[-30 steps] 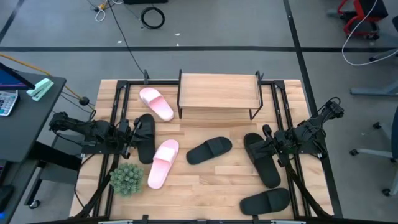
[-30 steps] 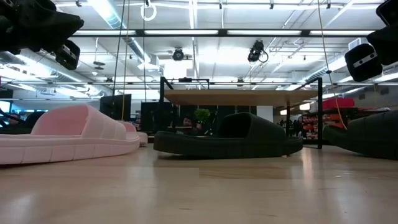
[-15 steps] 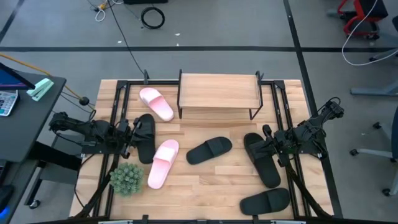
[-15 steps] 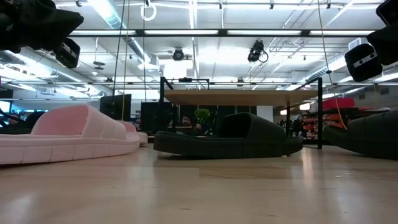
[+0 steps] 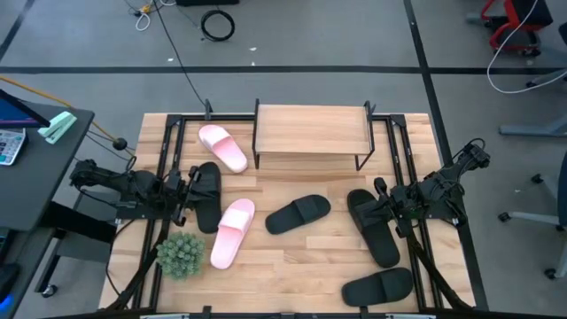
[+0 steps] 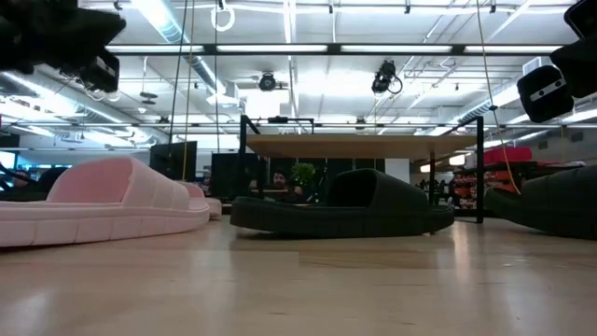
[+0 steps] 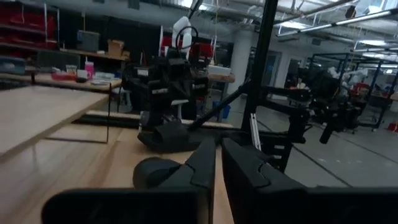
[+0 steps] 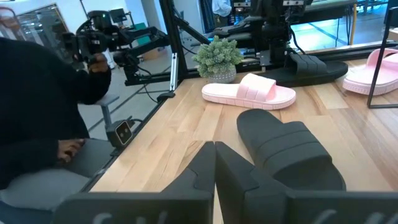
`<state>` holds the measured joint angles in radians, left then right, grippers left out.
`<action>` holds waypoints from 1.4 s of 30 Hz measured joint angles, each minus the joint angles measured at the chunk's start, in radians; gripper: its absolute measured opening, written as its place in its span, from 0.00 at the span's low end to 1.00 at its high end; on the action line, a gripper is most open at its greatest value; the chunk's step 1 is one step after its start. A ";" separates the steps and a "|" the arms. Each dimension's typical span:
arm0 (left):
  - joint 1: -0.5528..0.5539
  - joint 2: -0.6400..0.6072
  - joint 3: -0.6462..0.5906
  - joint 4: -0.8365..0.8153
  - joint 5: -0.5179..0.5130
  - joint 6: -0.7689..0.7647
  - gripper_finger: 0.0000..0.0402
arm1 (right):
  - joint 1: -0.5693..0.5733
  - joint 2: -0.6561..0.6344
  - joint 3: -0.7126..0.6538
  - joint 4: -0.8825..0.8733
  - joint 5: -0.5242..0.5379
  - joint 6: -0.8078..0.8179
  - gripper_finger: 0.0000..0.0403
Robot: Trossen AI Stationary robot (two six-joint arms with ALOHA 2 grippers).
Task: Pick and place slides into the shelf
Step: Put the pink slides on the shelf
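Slides, six on the tabletop, none on the shelf: pink slide (image 5: 222, 147) by the shelf's left end, well ahead of the left gripper; black slide (image 5: 205, 195) directly in front of the left gripper's fingertips, lying lengthwise along the left rail; second pink slide (image 5: 233, 232) just beyond that black one, toward the table's middle, also seen as the large pale shape at the left of the low view (image 6: 103, 201); black slide at centre (image 5: 299, 213), between the two grippers, lying aslant, its long side facing the low camera (image 6: 345, 207); black slide (image 5: 372, 226) immediately before the right gripper, out of sight in the right wrist view (image 8: 287, 152); last black slide (image 5: 378, 286) at the near edge, to the side of the right arm. Shelf (image 5: 311, 130): low rack with plank top on thin black legs, at the far middle of the table, both tiers bare, well apart from either gripper. Left gripper (image 5: 184, 192): at the table's left edge, fingers drawn almost together with a thin gap, holding nothing (image 7: 217, 165). Right gripper (image 5: 383, 206): at the right edge, fingers pressed together, holding nothing (image 8: 214, 163). Potted plant (image 5: 181, 254): green, near corner beside the left arm.
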<state>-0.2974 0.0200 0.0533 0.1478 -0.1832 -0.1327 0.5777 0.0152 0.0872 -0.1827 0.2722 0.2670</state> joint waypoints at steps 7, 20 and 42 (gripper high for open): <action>0.000 0.055 0.222 -0.239 -0.101 0.065 0.13 | 0.000 0.000 0.000 0.000 0.000 0.000 0.03; 0.000 0.609 0.687 -0.769 -0.392 0.012 0.25 | 0.000 0.000 0.000 0.000 0.000 0.000 0.03; -0.122 1.035 0.708 -0.781 -0.174 -0.091 0.27 | 0.000 0.000 0.000 -0.004 0.025 -0.313 0.03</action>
<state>-0.4195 1.0554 0.7616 -0.6331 -0.3576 -0.2234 0.5774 0.0154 0.0872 -0.1863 0.2973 -0.0456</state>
